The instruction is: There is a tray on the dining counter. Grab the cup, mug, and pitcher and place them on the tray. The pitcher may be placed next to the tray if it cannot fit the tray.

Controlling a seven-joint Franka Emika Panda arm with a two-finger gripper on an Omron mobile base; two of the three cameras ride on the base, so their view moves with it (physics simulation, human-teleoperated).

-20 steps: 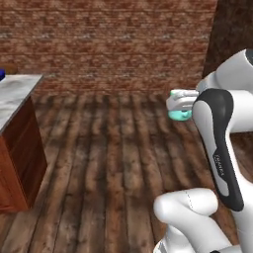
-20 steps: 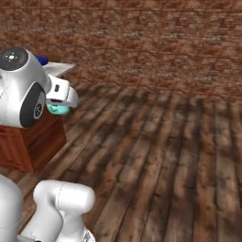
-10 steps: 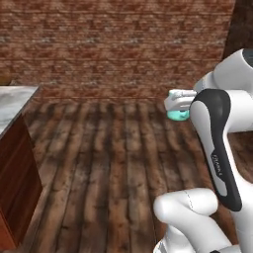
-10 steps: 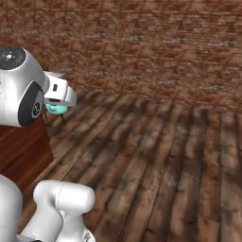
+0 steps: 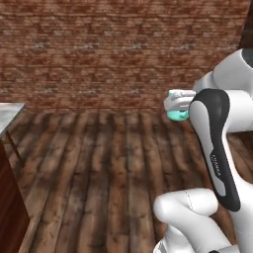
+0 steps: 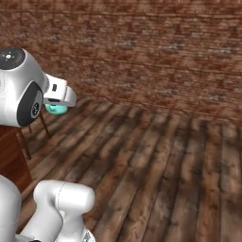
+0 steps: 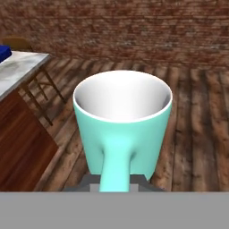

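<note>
Above the wooden plank floor [image 5: 99, 168], well clear of any surface, the mug [image 7: 121, 129] is carried in the air by the gripper [image 5: 179, 105]. The jaws are drawn nearly together and clamped on the mug's side handle, which in the hand view runs straight down from the teal body into the dark base of the hand. The mug is kept upright with its white inside facing up, presumably so that it can be set down on its base without being turned. It is held high and close to the arm's upper links, a posture that suits carrying while the base drives.

The dining counter [image 7: 20, 71] is seen at the left edge of the hand view, its marble surface ending in a corner above the reddish wood base. At the far left edge of that surface a small patch of bright blue is seen, probably the tray [image 7: 4, 52], though too little of it is in frame to be sure. The mug is well apart from it, so the placing is judged not yet begun.

No brand or label can be read on the mug. A faint line of lettering runs along the arm's dark link [image 5: 217, 168] and reads 'FRANKA'.
</note>
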